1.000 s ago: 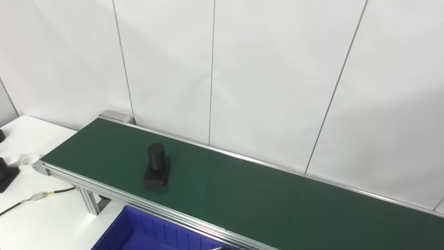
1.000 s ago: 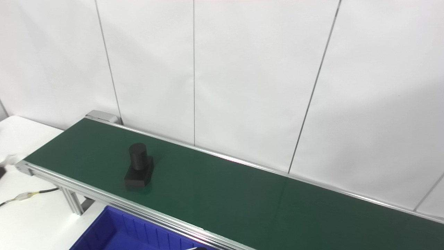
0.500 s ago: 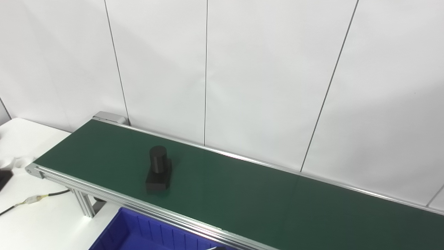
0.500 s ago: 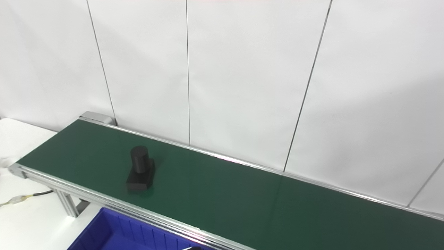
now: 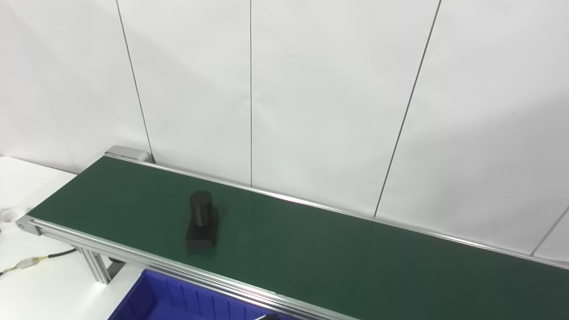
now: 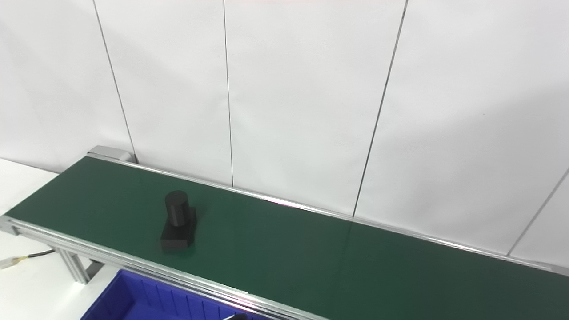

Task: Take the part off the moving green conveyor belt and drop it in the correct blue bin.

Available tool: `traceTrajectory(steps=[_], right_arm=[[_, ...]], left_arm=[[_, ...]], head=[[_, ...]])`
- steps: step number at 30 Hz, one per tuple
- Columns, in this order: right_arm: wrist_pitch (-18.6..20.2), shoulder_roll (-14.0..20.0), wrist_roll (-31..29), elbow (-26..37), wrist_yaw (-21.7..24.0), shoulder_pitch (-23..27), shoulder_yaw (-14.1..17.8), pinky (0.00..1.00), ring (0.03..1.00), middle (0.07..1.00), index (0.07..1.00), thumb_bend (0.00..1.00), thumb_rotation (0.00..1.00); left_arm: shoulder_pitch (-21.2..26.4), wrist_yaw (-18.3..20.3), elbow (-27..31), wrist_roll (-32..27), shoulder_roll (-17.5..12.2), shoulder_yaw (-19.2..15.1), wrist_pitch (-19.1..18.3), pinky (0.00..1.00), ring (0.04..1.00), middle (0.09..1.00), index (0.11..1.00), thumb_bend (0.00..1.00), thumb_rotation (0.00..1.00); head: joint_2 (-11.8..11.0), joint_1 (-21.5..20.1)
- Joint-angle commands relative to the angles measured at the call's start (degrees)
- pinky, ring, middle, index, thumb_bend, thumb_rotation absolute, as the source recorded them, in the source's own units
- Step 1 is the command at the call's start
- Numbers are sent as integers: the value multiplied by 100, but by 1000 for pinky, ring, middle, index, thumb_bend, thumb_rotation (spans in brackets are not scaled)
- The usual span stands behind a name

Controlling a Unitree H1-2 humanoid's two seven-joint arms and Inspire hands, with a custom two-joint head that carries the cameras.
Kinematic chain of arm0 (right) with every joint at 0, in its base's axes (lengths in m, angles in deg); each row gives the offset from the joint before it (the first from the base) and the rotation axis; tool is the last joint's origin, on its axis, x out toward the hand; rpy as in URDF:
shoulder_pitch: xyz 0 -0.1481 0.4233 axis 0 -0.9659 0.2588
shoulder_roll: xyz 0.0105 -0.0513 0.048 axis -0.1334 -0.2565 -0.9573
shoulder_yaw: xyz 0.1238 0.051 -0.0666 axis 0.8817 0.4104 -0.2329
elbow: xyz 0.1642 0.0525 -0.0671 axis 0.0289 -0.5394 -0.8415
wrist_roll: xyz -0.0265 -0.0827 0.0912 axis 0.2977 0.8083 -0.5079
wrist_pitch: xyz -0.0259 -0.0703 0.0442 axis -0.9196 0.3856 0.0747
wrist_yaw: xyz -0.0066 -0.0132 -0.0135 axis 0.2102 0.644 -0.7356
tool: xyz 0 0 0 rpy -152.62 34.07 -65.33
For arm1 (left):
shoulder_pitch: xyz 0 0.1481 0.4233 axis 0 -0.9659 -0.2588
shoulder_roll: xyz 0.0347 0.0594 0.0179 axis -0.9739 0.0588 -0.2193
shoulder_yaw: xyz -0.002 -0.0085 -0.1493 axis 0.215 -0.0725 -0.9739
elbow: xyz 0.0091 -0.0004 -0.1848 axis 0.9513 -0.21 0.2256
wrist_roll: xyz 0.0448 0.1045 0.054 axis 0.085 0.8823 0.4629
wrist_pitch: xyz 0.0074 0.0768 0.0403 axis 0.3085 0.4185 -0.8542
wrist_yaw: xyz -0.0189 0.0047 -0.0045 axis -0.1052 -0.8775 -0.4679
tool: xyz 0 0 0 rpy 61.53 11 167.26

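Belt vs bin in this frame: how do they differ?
The belt is dark green; the bin is bright blue. The belt is a flat, smooth surface in a metal frame; the bin is an open tub with ribbed inner walls. The belt carries the black part; no part shows in the visible piece of the bin. The belt runs across the whole picture; the bin is cut off at the bottom edge, below the belt's near rail.

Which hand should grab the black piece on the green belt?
Probably the left, though only a gripper's tip shows so far. The black part sits on the left stretch of the conveyor belt, and the blue bin lies just in front of it, also left.
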Motion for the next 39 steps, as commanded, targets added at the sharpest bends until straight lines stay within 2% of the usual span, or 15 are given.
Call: traceTrajectory(steps=[1,11,22,29,39], right_arm=[[-247,-23,-44,125,-73,52,-9,560,661,753,792,692,0],[-247,-50,-51,145,-85,40,-73,559,666,751,787,699,0],[-247,-19,86,165,-221,46,-160,565,671,757,792,712,27],[-247,-30,101,258,-269,48,-255,559,666,750,784,718,19],[-247,-37,146,343,-283,96,-259,574,684,765,797,704,1]], left_arm=[[49,81,105,-65,-15,9,100,638,671,726,765,523,0],[38,112,100,-149,-60,-11,82,631,665,728,764,498,0],[55,172,57,-167,-89,-32,180,629,663,719,757,481,0],[8,111,244,-152,-139,-49,54,624,651,719,762,503,0],[24,155,360,-216,-162,-42,-41,661,684,743,802,430,0]], head=[[1,4],[57,-245],[78,-271],[179,-607],[434,-948]])
